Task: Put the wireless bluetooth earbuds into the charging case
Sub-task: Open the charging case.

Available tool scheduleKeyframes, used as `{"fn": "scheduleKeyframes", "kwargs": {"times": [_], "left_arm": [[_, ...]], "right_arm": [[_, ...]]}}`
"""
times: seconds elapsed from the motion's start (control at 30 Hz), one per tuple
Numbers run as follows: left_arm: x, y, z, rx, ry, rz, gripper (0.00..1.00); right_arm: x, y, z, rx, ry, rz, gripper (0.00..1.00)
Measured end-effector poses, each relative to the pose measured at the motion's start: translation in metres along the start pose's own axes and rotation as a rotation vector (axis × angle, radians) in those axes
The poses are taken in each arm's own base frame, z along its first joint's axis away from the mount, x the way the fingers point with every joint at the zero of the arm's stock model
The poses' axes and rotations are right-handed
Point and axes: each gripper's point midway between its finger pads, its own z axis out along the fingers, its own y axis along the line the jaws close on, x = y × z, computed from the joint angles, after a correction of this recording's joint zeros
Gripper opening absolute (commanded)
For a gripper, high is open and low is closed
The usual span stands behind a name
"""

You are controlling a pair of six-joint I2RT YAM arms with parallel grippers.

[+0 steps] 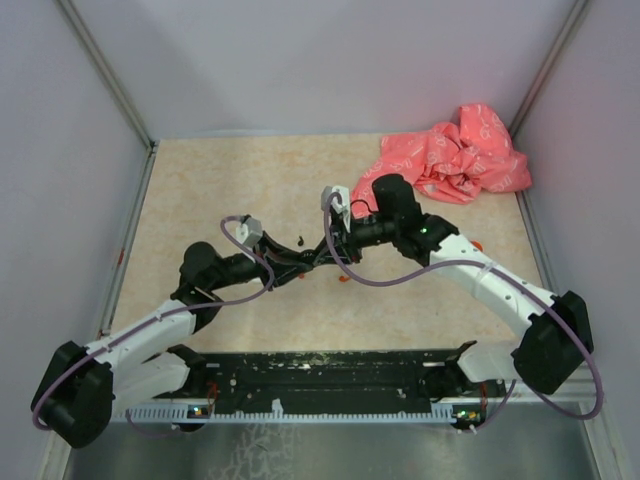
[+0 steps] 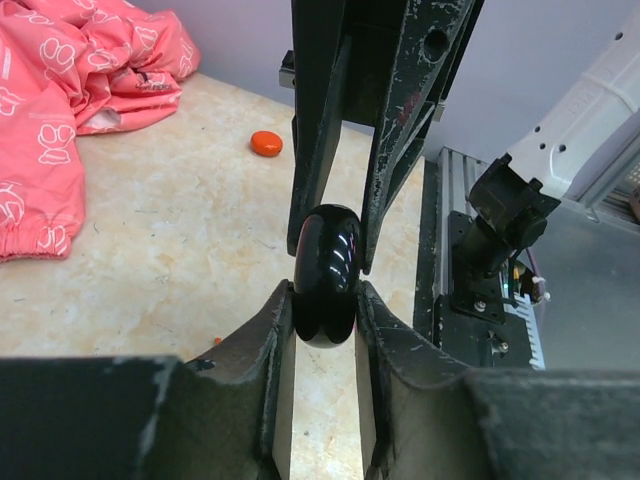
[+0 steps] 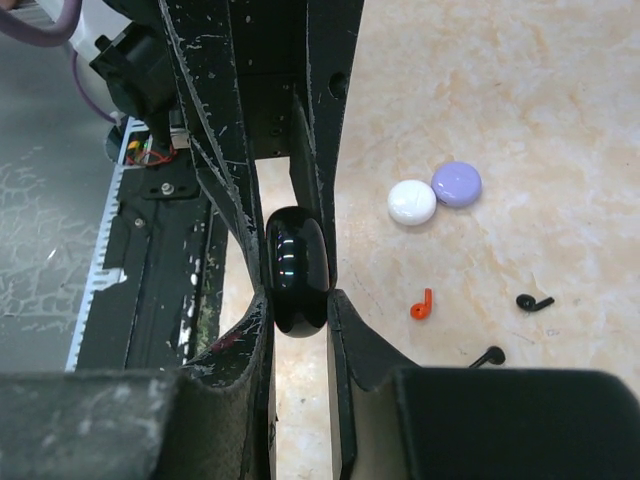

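Left wrist: left jaws, right jaws both clamped narrow on glossy black charging case.

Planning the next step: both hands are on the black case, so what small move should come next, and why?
Probably pry it open: the left hand and right hand both clamp the glossy black case, which looks shut, while two red earbuds and two black earbuds lie loose on the table.
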Motion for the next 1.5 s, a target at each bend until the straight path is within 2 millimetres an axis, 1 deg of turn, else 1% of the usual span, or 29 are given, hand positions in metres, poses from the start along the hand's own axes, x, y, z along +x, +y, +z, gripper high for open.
{"fn": "scheduleKeyframes", "kwargs": {"times": [0.2, 0.23, 0.33, 0.37, 0.43, 0.5, 0.8, 0.97, 1.1, 1.3, 1.43, 1.5], "left_arm": [[0.001, -0.003, 0.000, 0.019, 0.009, 0.004, 0.03], [0.002, -0.004, 0.000, 0.023, 0.011, 0.005, 0.00], [0.003, -0.006, -0.001, 0.037, 0.016, 0.006, 0.00], [0.003, -0.007, -0.001, 0.042, 0.017, 0.009, 0.00], [0.003, -0.008, -0.001, 0.052, 0.019, 0.015, 0.00], [0.004, -0.010, -0.001, 0.065, 0.023, 0.027, 0.00], [0.008, -0.013, -0.001, 0.097, 0.040, 0.075, 0.00], [0.014, -0.014, 0.001, 0.095, 0.067, 0.102, 0.00], [0.025, -0.019, 0.000, 0.113, 0.104, 0.097, 0.00], [0.030, -0.019, 0.000, 0.114, 0.123, 0.105, 0.00], [0.027, -0.023, 0.000, 0.117, 0.112, 0.123, 0.00], [0.023, -0.020, 0.000, 0.091, 0.099, 0.131, 0.00]], "right_arm": [[0.001, 0.002, 0.000, 0.003, 0.033, -0.002, 0.00], [0.002, 0.002, 0.000, 0.002, 0.034, -0.002, 0.05], [0.003, 0.004, 0.000, -0.001, 0.041, 0.002, 0.20], [0.002, 0.004, 0.000, -0.001, 0.042, -0.002, 0.24], [0.002, 0.005, 0.000, -0.001, 0.046, 0.000, 0.29], [0.002, 0.005, 0.000, 0.001, 0.050, 0.003, 0.31], [0.005, 0.004, -0.004, 0.037, 0.072, 0.010, 0.34], [0.007, 0.003, -0.009, 0.058, 0.083, 0.023, 0.34], [0.006, -0.010, -0.015, 0.114, 0.081, 0.023, 0.34], [0.007, -0.016, -0.018, 0.142, 0.084, 0.041, 0.34], [0.007, -0.020, -0.019, 0.165, 0.086, 0.042, 0.36], [0.007, -0.021, -0.020, 0.168, 0.085, 0.047, 0.37]]}}
